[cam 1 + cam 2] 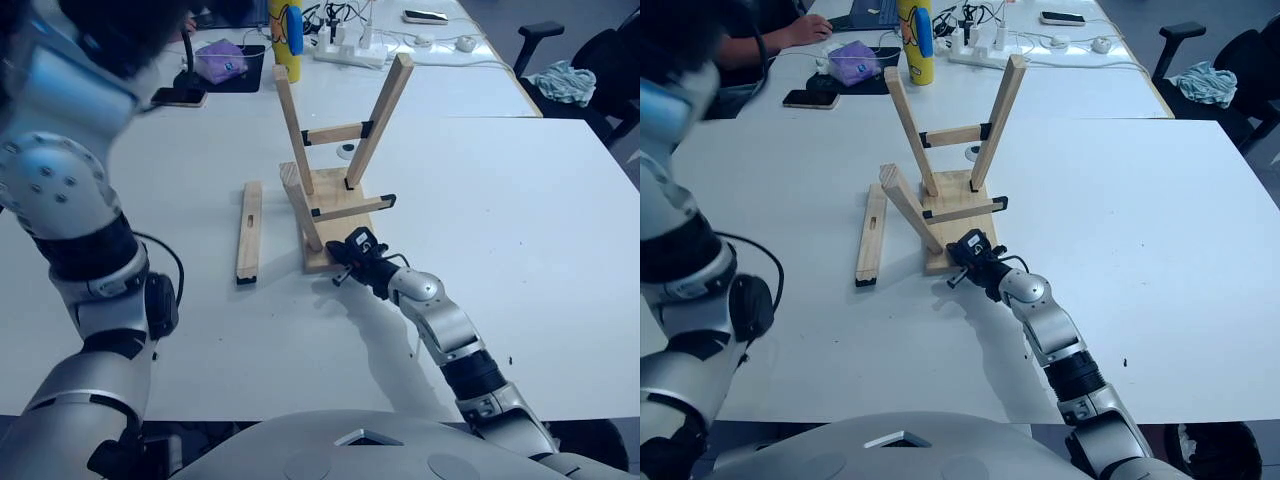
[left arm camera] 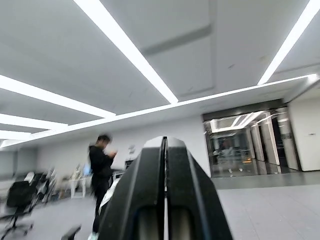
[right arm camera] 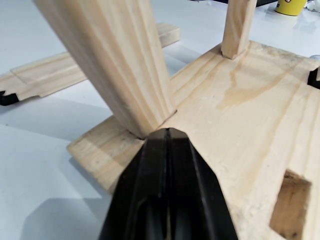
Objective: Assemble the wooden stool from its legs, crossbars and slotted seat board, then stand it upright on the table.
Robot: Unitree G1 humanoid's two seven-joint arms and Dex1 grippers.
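From my head, the stool (image 1: 335,150) sits upside down on the white table (image 1: 500,200). Its seat board (image 1: 335,192) lies flat, and three legs stand up, joined by crossbars (image 1: 338,133). A loose leg (image 1: 248,232) lies just beside it on my left. My right tool (image 1: 342,264) is at the board's near corner, by the nearest leg (image 1: 300,205).

At the left wrist, my left tool (image 2: 165,145) is clenched on nothing and aimed at ceiling light strips (image 2: 125,55).

At the right wrist, my right tool is clenched empty too. Its tip is at the joint where that leg meets the board; I cannot tell whether it touches.
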